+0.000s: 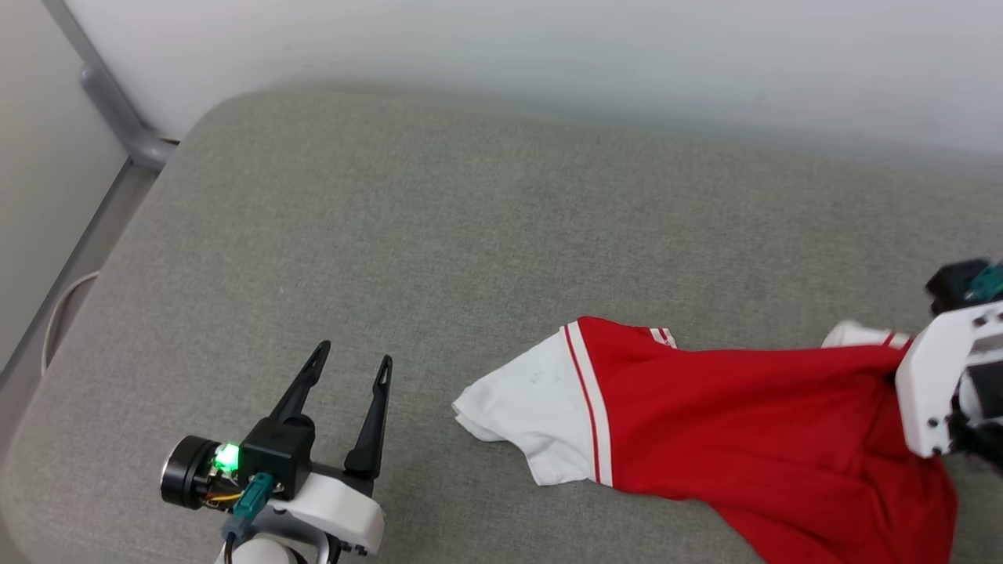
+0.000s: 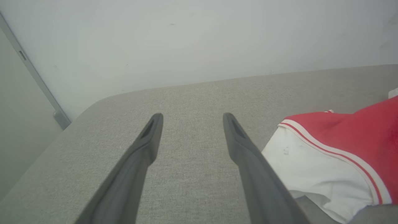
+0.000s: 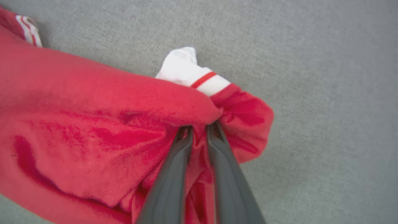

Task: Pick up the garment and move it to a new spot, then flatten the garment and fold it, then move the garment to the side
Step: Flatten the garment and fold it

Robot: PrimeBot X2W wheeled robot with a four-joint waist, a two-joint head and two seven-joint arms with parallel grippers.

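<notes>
Red garment (image 1: 744, 423), white striped-trim sleeve, bunched on cushion (image 1: 392, 235), lower part cut off; fabric pinched in right gripper (image 3: 199, 126), tips buried; left gripper (image 1: 354, 352) spread.

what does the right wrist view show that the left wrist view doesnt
Right wrist view, not the left: the right gripper, its fingers pinched together on a red fold of the garment, beside a bunched white sleeve.
Left wrist view, not the right: the left gripper, fingers spread wide over the grey cushion and holding nothing, a flat white sleeve to their right, and the pale wall behind.
Both: the garment's red cloth against the grey cushion.
</notes>
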